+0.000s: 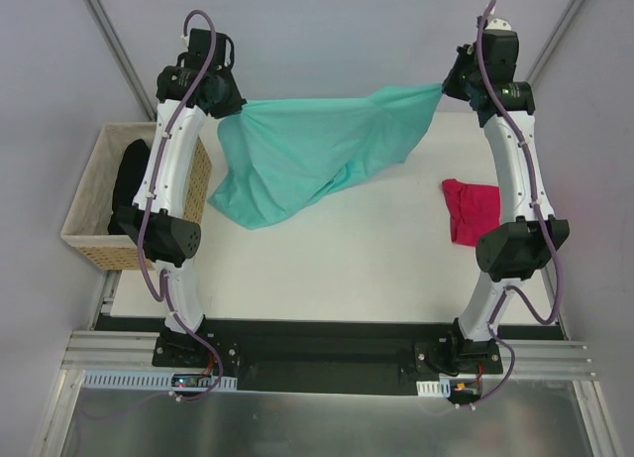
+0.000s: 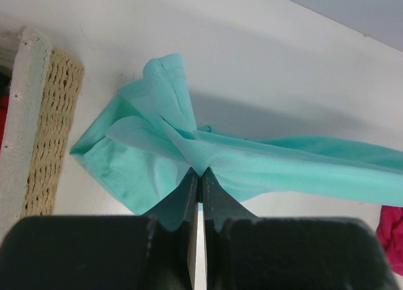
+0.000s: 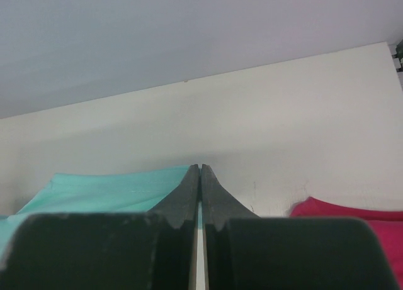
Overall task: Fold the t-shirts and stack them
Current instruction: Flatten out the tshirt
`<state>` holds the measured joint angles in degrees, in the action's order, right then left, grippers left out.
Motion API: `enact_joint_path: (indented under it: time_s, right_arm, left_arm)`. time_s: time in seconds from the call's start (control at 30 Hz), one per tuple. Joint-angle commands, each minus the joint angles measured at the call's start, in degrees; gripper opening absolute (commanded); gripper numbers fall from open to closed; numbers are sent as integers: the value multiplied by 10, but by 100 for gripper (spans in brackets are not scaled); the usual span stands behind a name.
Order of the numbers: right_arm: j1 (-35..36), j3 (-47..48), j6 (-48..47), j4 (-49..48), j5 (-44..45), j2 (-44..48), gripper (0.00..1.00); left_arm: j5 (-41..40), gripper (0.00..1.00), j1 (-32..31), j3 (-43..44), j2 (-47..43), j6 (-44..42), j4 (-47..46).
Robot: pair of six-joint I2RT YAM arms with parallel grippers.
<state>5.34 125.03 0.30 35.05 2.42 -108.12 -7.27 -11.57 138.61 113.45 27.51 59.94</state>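
Your left gripper (image 2: 200,177) and right gripper (image 3: 200,172) are each pinched fully closed on the teal t-shirt (image 1: 307,155), stretching it above the surface (image 1: 327,269), likely to spread it for folding. The pink t-shirt (image 1: 471,209) lies beside your right arm.

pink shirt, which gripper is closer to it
Right. The right gripper is beyond the pink shirt on the same side, shut on the teal shirt. The left gripper holds that shirt's other end far across, by the basket.

Closed gripper (image 3: 200,169) touches teal t-shirt (image 3: 107,190); magenta t-shirt (image 3: 359,217) nearby.
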Motion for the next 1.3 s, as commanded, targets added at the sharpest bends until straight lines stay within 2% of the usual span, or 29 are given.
enact_joint_path:
  time_s: [0.0, 0.37, 0.73, 1.0, 1.27]
  right_arm:
    - [-17, 9, -36, -2, 44, 49, 1]
    - [-41, 31, -43, -8, 51, 83, 1]
    - [-41, 75, -67, -23, 54, 119, 1]
    - [-41, 74, -87, -45, 69, 149, 1]
    - [-41, 58, -94, -63, 75, 159, 1]
  left_arm:
    - [-28, 0, 8, 19, -31, -17, -8]
    - [-23, 0, 8, 43, -39, -41, -23]
    - [-24, 0, 8, 42, -91, -90, -85]
    - [-25, 0, 8, 42, -111, -125, -141]
    - [-12, 0, 8, 43, -106, -128, -157]
